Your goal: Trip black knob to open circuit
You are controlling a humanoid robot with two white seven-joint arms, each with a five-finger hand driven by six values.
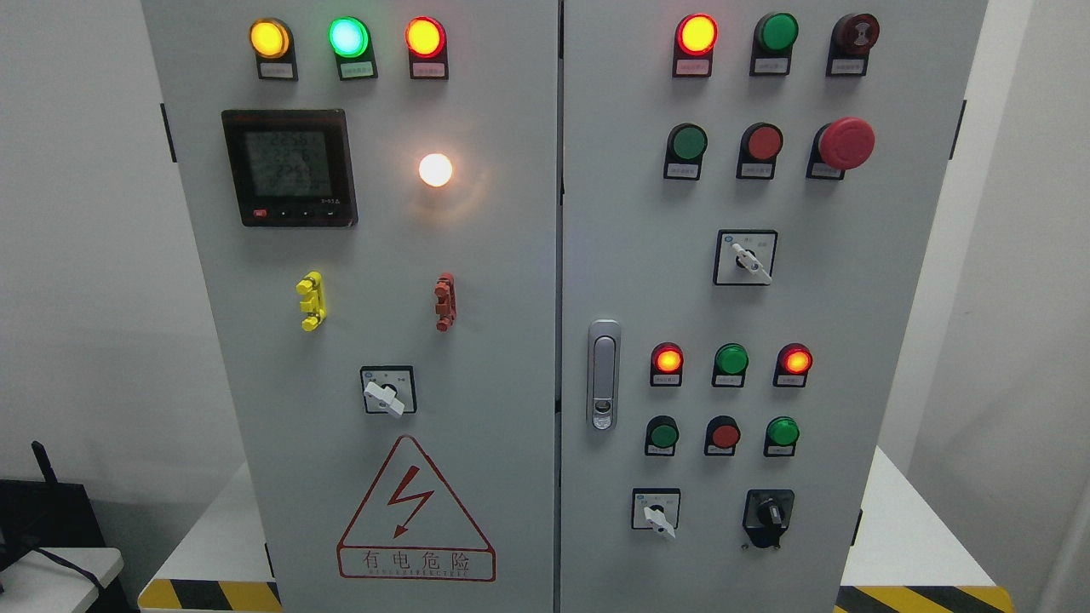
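A black rotary knob (769, 516) sits on a black plate at the lower right of the grey cabinet's right door (732, 298). Its handle stands about upright. To its left is a white-handled selector switch (656, 513). Neither of my hands shows in the head view.
The right door carries lit red lamps (697, 34), green and red push buttons, a red mushroom stop button (846, 142), a white selector (747, 258) and a metal door latch (603, 375). The left door (375, 298) holds lamps, a digital meter (289, 168) and a hazard triangle (415, 515).
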